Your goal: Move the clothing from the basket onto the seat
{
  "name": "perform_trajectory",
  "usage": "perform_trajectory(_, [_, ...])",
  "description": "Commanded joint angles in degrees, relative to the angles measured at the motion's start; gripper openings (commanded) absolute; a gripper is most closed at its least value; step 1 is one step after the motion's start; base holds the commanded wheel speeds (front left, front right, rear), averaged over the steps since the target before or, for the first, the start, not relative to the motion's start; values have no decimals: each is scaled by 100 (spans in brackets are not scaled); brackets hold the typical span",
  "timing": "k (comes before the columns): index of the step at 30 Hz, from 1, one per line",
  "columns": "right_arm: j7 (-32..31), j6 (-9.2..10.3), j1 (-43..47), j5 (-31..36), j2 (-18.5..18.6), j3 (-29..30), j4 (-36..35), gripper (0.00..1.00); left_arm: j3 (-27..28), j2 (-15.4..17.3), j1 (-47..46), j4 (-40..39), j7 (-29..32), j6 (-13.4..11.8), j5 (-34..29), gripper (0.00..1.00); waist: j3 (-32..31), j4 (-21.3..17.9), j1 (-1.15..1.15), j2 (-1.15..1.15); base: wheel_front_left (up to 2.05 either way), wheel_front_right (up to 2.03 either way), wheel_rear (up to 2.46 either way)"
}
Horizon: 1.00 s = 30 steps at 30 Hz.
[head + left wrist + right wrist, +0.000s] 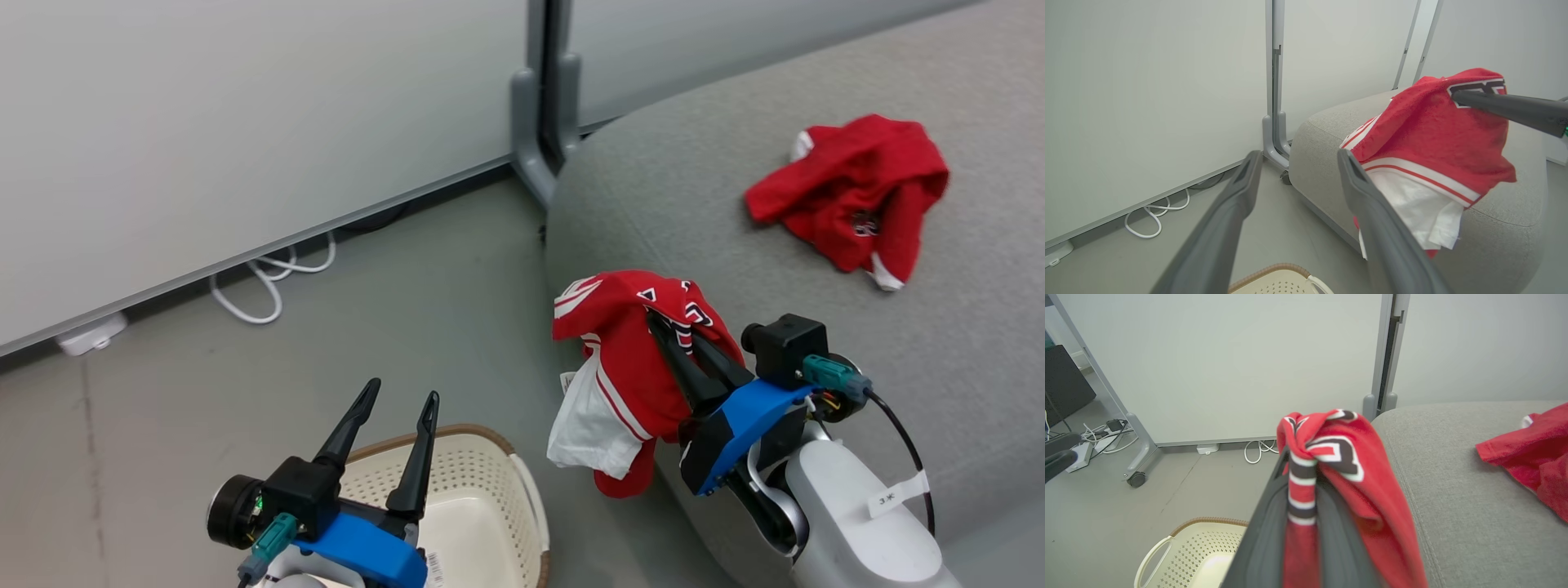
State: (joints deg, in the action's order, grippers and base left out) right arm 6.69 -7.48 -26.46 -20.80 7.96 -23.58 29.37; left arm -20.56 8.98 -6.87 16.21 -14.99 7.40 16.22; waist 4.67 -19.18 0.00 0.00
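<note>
Head view: pinching a bunched red jersey [629, 359] with the right gripper [665, 327], long dark fingers pressed together on the fabric beside the black-and-white print. Holding it at the seat's [694, 188] rounded near-left corner, with the white lining and striped hem drooping past the cushion's edge toward the grey floor [367, 327]. Noting a second red jersey [853, 192] lying crumpled on top of the seat toward its far right, well apart from the held one. Hovering the left gripper [404, 390] over the basket [490, 437] on the floor just off the seat's left edge, jaws spread wide and gripping nothing. Left wrist view: seeing the held jersey hanging beside the seat's corner. Right wrist view: seeing striped fabric wedged between the closed fingers. Spotting a white cable [269, 286] looping along the foot of the wall panel [245, 122].
</note>
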Motion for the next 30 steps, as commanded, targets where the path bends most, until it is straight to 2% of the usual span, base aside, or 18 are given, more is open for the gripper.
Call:
perform_trajectory(1, [2, -3, 68, 3, -15, 18, -57, 0, 40, 34, -64, -27, -28, 11, 17, 100, 83, -305, 0, 0, 0, 0, 0])
perform_trajectory(14, [-62, -3, 365, 112, -88, 241, -312, 0, -72, 113, -82, -33, -28, 12, 7, 100, 172, -1185, 0, 0, 0, 0, 0])
perform_trajectory(30, [-148, -3, 511, 160, -197, 509, -506, 0, -279, 188, -217, 1, -28, 12, 103, 100, 305, -1232, 0, 0, 0, 0, 0])
